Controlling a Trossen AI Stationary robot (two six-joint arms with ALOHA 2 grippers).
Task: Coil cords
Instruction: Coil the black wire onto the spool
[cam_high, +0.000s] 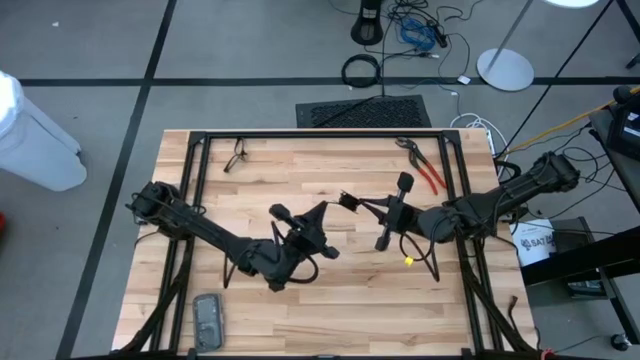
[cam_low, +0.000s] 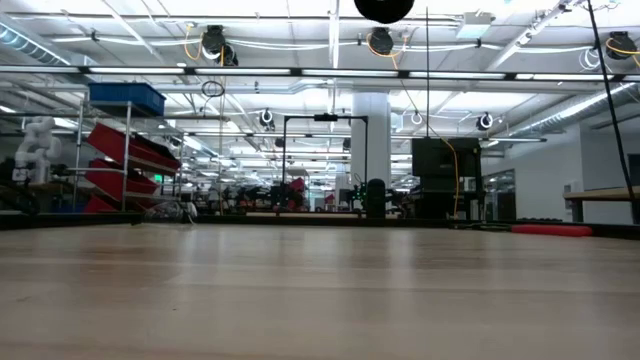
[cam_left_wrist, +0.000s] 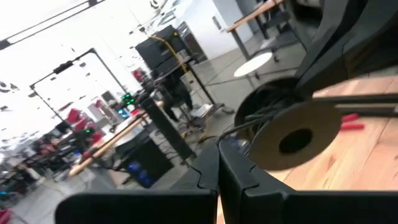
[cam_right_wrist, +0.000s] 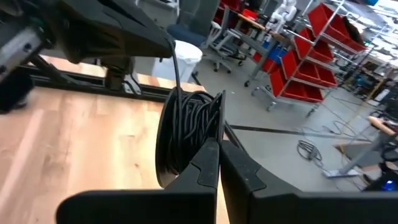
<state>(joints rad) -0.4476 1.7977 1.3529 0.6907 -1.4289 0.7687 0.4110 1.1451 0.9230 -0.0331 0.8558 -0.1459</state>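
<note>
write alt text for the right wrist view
The right claw, shut, pinches a bundle of coiled black cord above a wooden table. Part of the other dark arm crosses behind it, with red shelving in the room beyond.

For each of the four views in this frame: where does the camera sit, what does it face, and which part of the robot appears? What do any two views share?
High view: overhead, straight down on the table; both arms, left gripper and right gripper meeting mid-table.
Low view: at tabletop height, level across bare wood into the room; no gripper shows.
Left wrist view: on the left arm, past its shut fingers toward the right arm.
Right wrist view: past shut fingers pinching the coiled cord.
Shared: red-handled pliers appear overhead and in the left wrist view.
</note>
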